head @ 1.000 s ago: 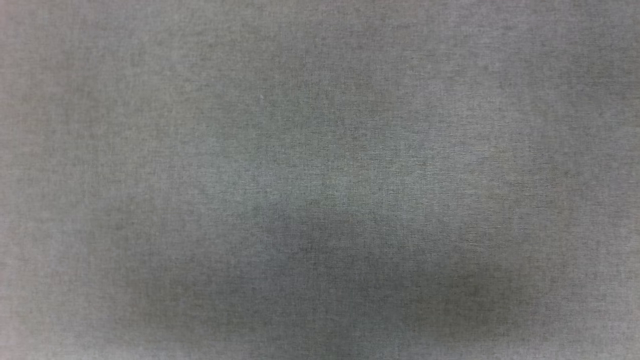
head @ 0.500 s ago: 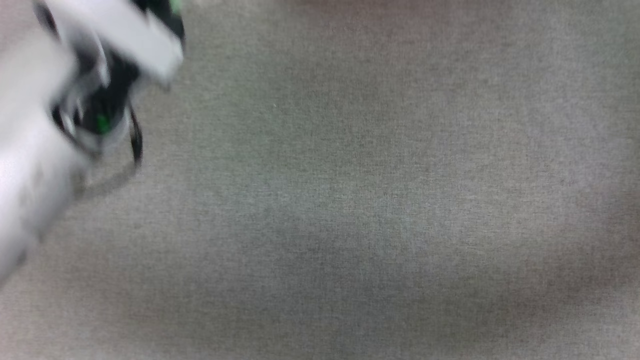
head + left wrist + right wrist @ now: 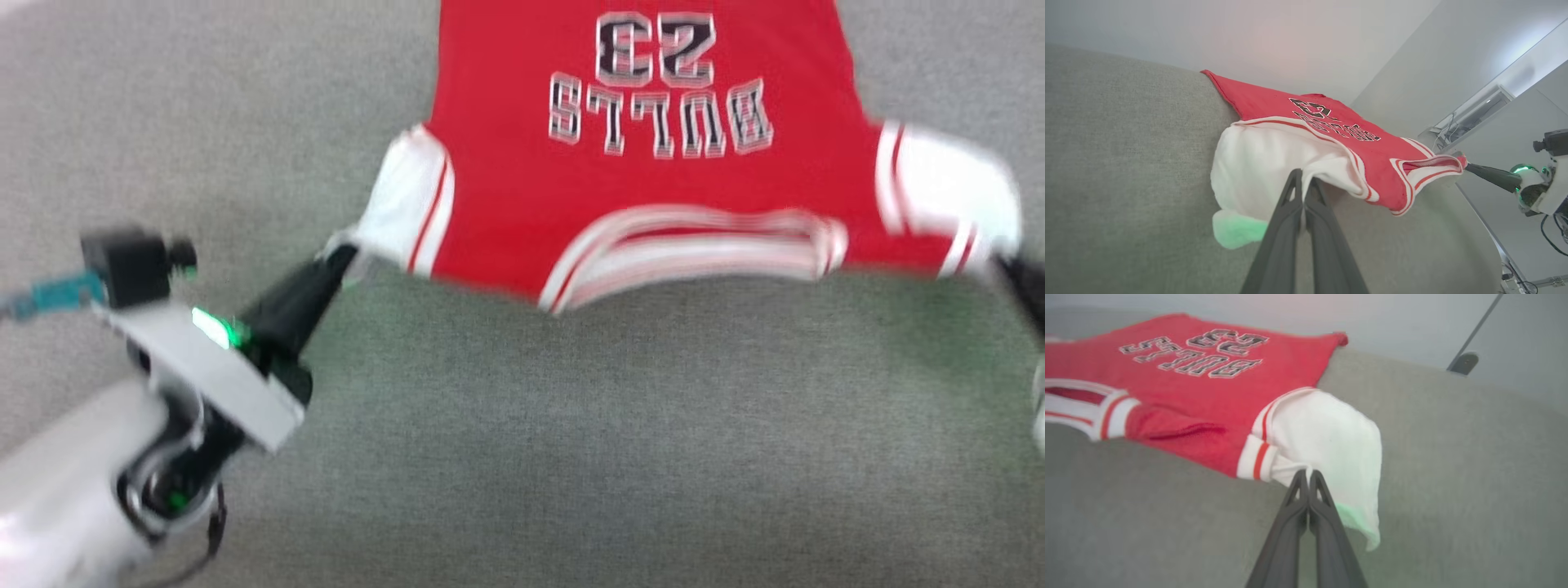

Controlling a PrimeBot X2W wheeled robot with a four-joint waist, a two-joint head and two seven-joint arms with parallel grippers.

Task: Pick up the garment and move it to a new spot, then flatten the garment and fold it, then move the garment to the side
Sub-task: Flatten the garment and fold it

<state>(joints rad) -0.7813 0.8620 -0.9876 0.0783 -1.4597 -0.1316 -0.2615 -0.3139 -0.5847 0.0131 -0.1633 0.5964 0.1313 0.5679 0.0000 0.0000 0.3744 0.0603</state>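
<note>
As the red garment (image 3: 653, 196) lies spread face up on the grey cloth surface (image 3: 571, 457), its black letters with white outline can be read: "BULLS", and below this word the number "23". In the head view they stand upside down. There is one garment, with two white short sleeves and red-and-white striped trim. Its lower hem reaches the far edge of the surface, and the collar (image 3: 694, 245) points to the near side. There are two grippers. The left gripper (image 3: 347, 255) is pinched on the edge of one sleeve (image 3: 404, 200), and the right gripper (image 3: 1006, 265) is pinched on the other sleeve (image 3: 939, 184). The garment is stretched between them. One green light (image 3: 214, 328) glows on the left wrist.
</note>
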